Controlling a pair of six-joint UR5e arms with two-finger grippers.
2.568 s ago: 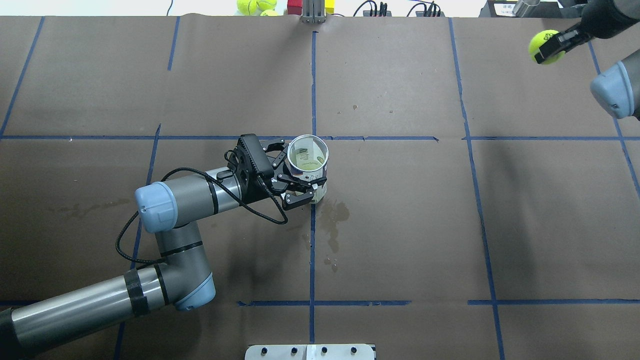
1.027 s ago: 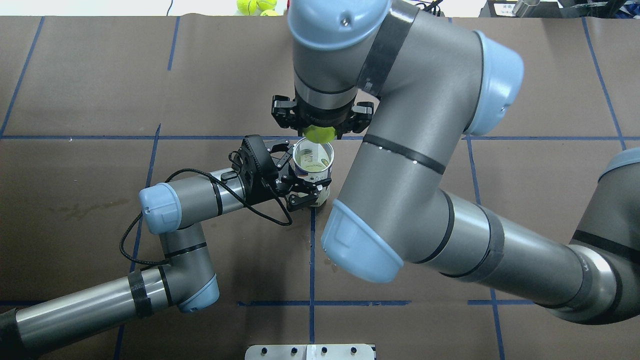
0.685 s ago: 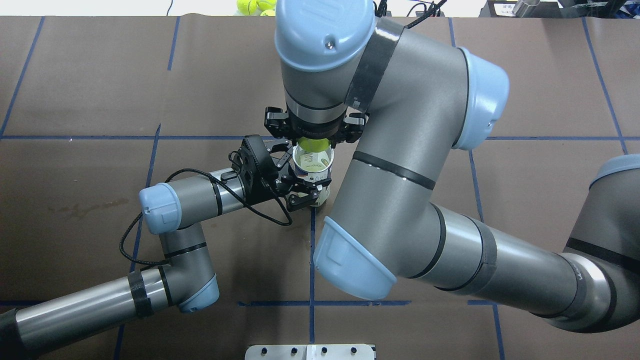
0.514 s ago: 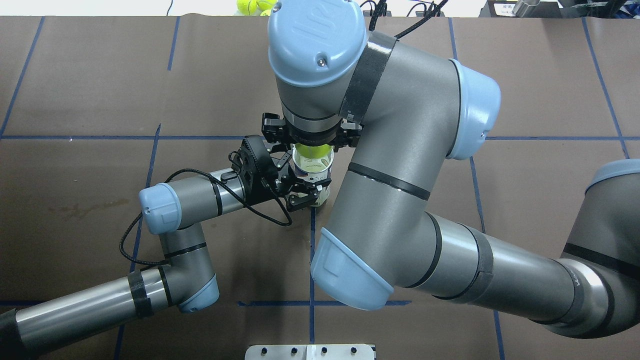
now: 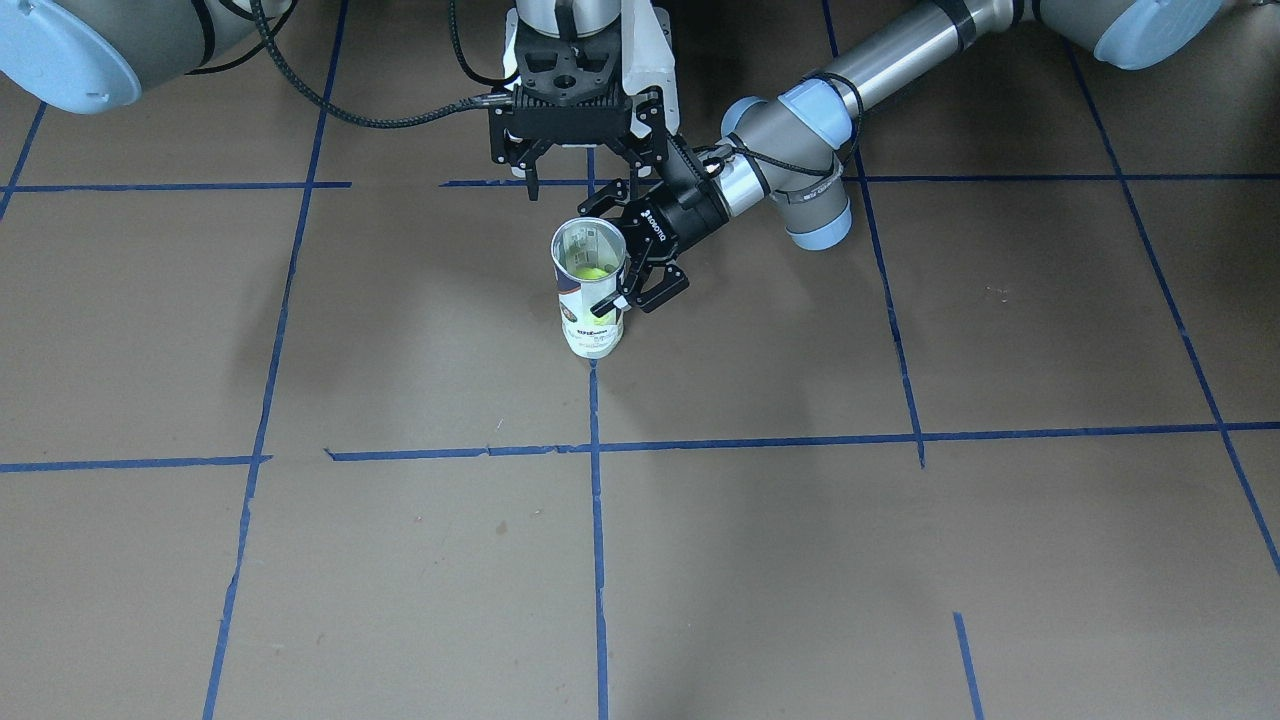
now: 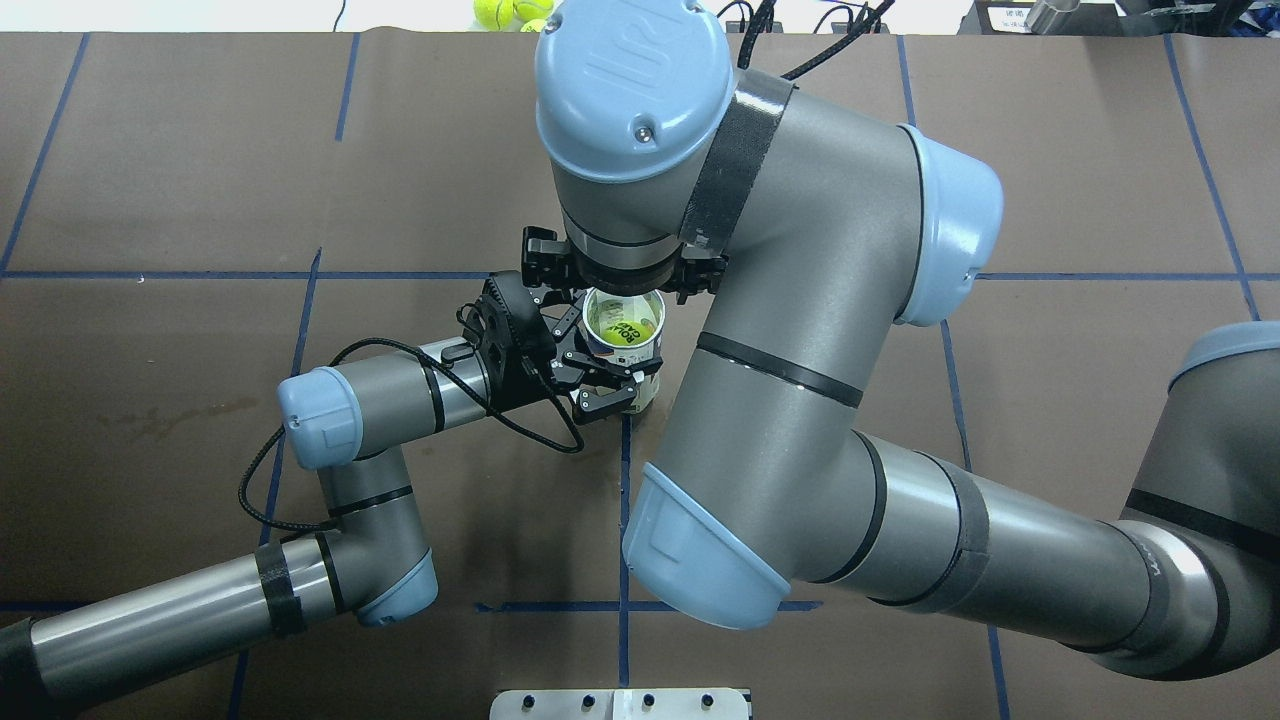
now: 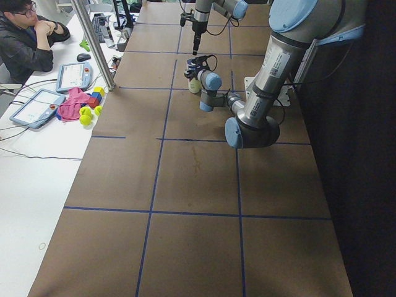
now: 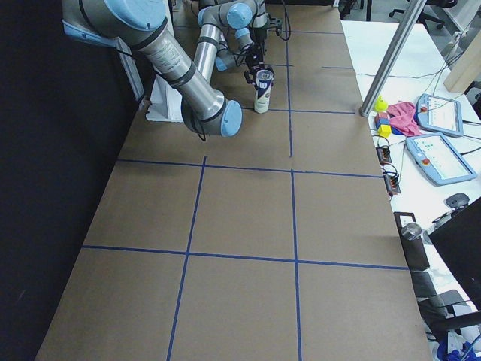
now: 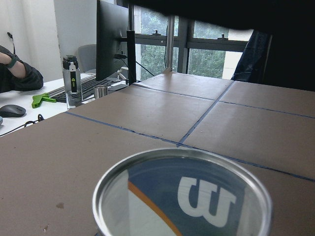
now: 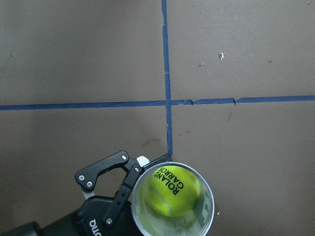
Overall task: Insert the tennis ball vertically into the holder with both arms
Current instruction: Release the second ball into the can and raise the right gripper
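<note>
I see brown paper [image 6: 200, 150] with blue tape grid [image 6: 180, 274] under left pincer [image 6: 592, 350]. Faint stain [image 6: 160, 420] well apart from pincer, toward robot's left. Spare tennis balls [image 6: 495, 10] at far edge beyond it; metal plate [image 6: 620, 703] at near edge behind it. White desk [image 7: 37, 161] further beyond: seated person [image 7: 25, 37], tablets [image 7: 34, 106], pink cloth [image 7: 69, 102], coloured blocks [image 7: 94, 96], bottle [image 9: 72, 81].
</note>
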